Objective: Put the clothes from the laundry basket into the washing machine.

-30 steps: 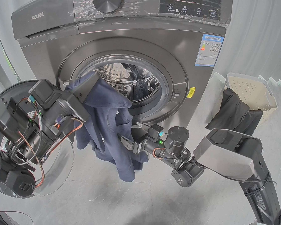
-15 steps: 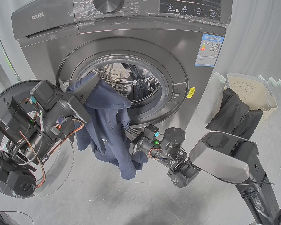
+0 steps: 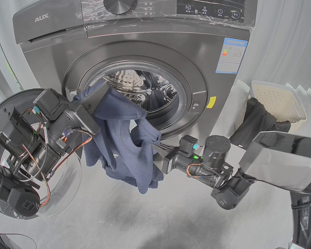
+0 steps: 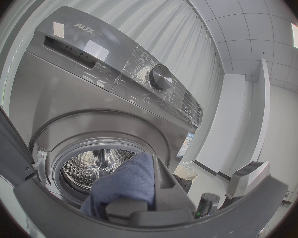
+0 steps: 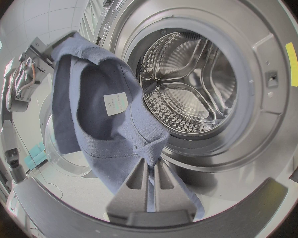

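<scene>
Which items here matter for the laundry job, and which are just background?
Job: navy top, gripped by left pincer and right pincer; washing machine, door open; laundry basket; black garment draped over it.
Background: curtain; white partition.

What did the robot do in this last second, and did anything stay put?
The right gripper pushed into the hanging blue T-shirt, clamped its jaws on a fold and pulled it up and to the right, so the lowest hem rose. The left gripper kept its grip at the washing machine opening; the black garment stayed draped over the laundry basket.
</scene>
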`<state>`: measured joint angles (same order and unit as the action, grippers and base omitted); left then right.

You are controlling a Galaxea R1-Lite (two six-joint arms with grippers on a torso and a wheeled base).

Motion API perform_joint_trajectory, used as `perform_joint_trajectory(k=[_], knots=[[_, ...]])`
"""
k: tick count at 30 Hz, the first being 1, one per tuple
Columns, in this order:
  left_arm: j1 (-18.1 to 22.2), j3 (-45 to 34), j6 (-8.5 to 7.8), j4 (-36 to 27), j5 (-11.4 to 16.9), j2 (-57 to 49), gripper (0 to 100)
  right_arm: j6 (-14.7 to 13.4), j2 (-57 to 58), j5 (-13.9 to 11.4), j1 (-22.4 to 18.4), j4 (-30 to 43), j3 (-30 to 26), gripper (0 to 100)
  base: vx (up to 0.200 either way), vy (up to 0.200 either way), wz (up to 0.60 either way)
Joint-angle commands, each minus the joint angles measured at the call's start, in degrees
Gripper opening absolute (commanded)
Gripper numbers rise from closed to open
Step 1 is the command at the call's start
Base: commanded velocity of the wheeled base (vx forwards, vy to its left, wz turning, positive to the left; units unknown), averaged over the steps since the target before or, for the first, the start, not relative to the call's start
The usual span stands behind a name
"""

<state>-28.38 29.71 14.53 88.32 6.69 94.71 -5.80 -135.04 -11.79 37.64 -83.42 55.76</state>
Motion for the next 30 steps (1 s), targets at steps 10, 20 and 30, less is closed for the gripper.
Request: perform_joint_trajectory(k=[10, 20, 30], knots=[[2.36, -2.11, 0.67, 0.01, 0.16, -0.84, 0, -0.7, 28.95, 2.47, -4.95, -0.43, -22.1, 0, 0.0, 0.0, 0.0], [2.36, -7.65, 0.85, -0.08, -0.1, -1.63, 0, -2.46, 34.84, 2.74, -4.95, -3.86, -24.91, 0, 0.0, 0.0, 0.0], [3.16, -10.99, 0.67, 0.01, -0.01, 1.0, 0, -2.55, 34.75, 3.88, -5.04, -4.03, -19.9, 0, 0.0, 0.0, 0.0]])
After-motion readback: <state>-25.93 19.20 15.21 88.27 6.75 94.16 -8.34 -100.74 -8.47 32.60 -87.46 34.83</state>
